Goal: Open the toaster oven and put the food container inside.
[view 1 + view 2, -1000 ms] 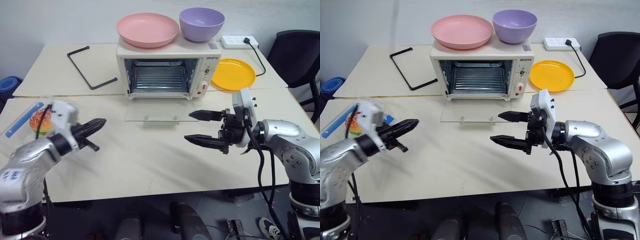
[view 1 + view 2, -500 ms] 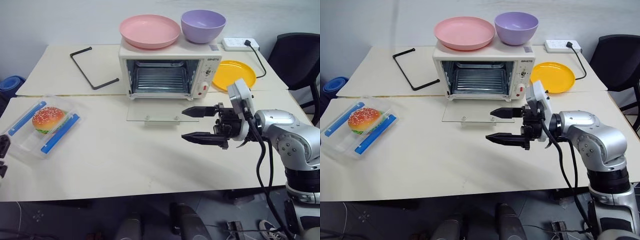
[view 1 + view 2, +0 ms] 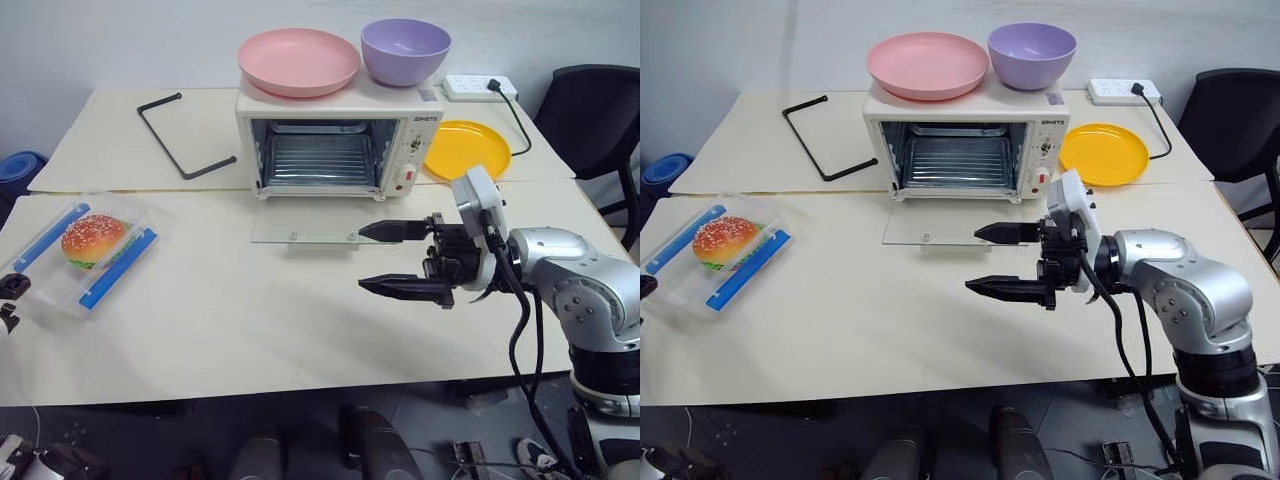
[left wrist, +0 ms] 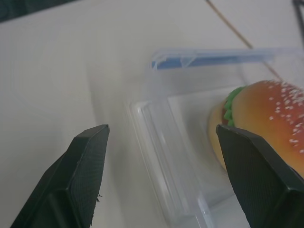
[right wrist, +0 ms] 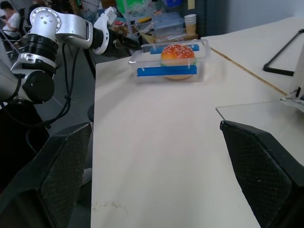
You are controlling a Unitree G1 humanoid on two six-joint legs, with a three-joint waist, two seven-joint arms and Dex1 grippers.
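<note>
I feared my part-open left pincer (image 4: 156, 175), straddling the near corner of the food container (image 3: 85, 255) at the tabletop's (image 3: 300, 330) left edge, might nudge it off. The right pincer (image 3: 395, 260) gaped empty near the toaster oven's (image 3: 335, 135) lowered door. A second before, the left pincer was shut, further right.

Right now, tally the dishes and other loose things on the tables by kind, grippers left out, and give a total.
Plates: 2, pink plate, yellow plate
Bowls: 1, purple bowl
Ovens: 1, toaster oven
Food containers: 1, food container
Power strips: 1, power strip
Black bent rods: 1, black rod
Hamburgers: 1, hamburger
Total: 8
</note>
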